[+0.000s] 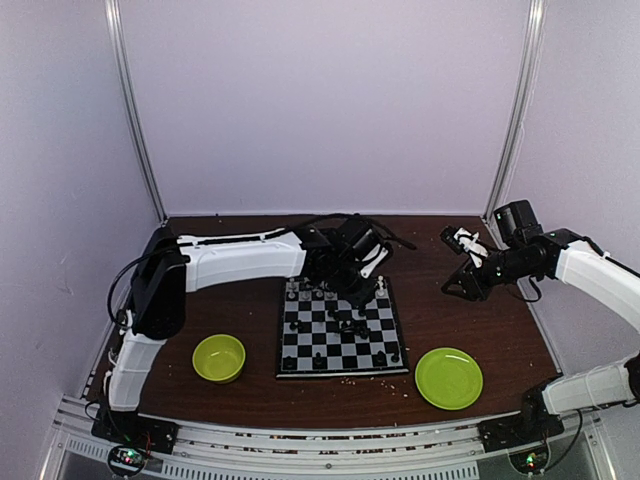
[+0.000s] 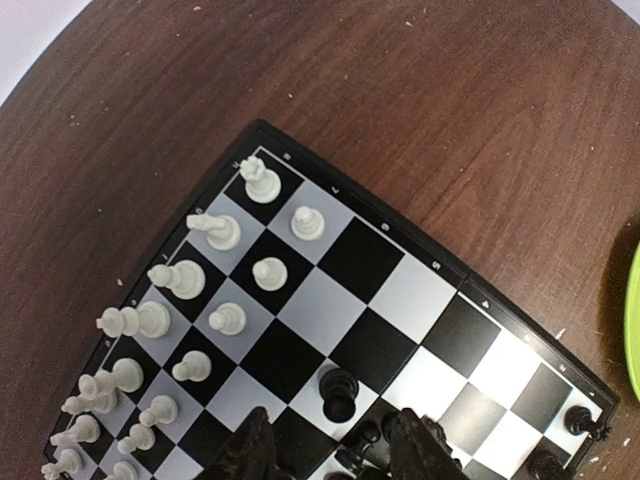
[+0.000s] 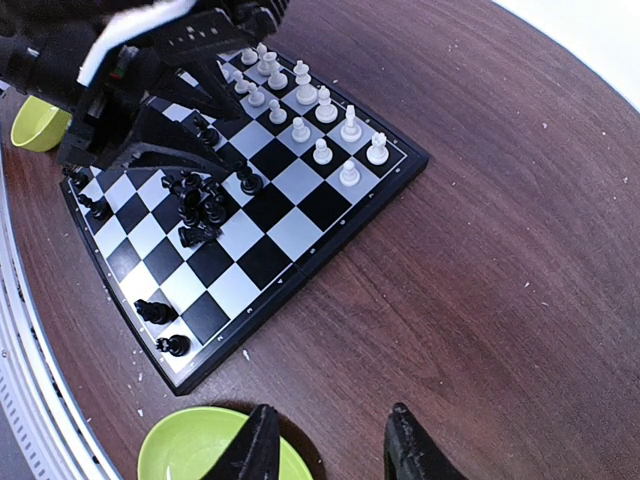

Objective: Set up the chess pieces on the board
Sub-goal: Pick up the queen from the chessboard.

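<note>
Right wrist cam shows black chess pieces (image 3: 200,212) heaped on the board (image 3: 265,262), a blur from up top; one bowl (image 1: 219,358), one plate (image 1: 449,378), left gripper (image 2: 332,425) and right gripper (image 3: 332,420) both spread.

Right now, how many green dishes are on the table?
2. A green bowl sits left of the board, and a green plate lies right of it, both toward the near edge. None seems hidden.

Upright white plastic chess pieces (image 2: 228,318) line the black-and-white checked board (image 2: 400,290) left of the left gripper (image 2: 335,455); black ones (image 2: 340,392) cluster between its fingers (image 2: 250,452).
</note>
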{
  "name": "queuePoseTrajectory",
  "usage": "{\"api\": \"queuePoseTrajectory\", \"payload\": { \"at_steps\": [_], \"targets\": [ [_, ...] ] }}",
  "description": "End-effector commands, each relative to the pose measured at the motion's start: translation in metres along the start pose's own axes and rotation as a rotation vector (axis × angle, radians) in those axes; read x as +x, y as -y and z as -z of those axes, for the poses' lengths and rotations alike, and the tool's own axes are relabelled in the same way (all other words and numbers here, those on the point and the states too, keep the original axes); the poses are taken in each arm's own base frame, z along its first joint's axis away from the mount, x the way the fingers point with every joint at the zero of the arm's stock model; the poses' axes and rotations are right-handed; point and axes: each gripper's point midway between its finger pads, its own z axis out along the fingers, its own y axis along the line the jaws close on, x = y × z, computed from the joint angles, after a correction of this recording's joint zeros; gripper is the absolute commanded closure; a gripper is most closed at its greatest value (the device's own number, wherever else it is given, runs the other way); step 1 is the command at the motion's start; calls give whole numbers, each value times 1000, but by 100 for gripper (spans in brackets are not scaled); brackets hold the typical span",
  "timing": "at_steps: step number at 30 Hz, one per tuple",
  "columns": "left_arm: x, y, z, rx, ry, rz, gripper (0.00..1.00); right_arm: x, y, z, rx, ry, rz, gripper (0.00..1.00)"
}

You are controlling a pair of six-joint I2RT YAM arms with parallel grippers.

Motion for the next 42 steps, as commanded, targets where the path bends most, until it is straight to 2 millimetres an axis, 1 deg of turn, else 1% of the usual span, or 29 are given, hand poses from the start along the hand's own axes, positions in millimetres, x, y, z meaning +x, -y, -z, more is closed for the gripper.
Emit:
{"api": "queuePoseTrajectory", "payload": {
  "at_steps": [1,5,8,12,17,27,30,33,38,42],
  "targets": [
    [-2,1,-9,40,-23,23,60,-6,2,5,13,12,16,65],
    [7,4,-22,59,-50,33,62,-4,3,4,12,5,16,65],
    [10,4,-28,60,-58,40,64,-4,3,3,11,1,17,65],
    [11,3,-35,58,-61,45,70,-3,3,2,9,-6,16,65],
    [10,0,-38,46,-57,49,79,-2,4,2,12,-7,17,65],
    [9,3,-37,73,-58,54,94,-2,4,1,10,-12,15,65],
    [2,3,-29,75,-38,57,99,-1,4,1,12,-13,15,65],
    [-13,2,-13,80,8,58,100,-1,4,1,10,-15,15,65],
    [-45,-5,35,62,116,56,100,-1,5,2,18,-16,18,65],
    [-50,-3,69,75,182,57,100,-1,6,2,23,-14,19,65]
  ]
}}
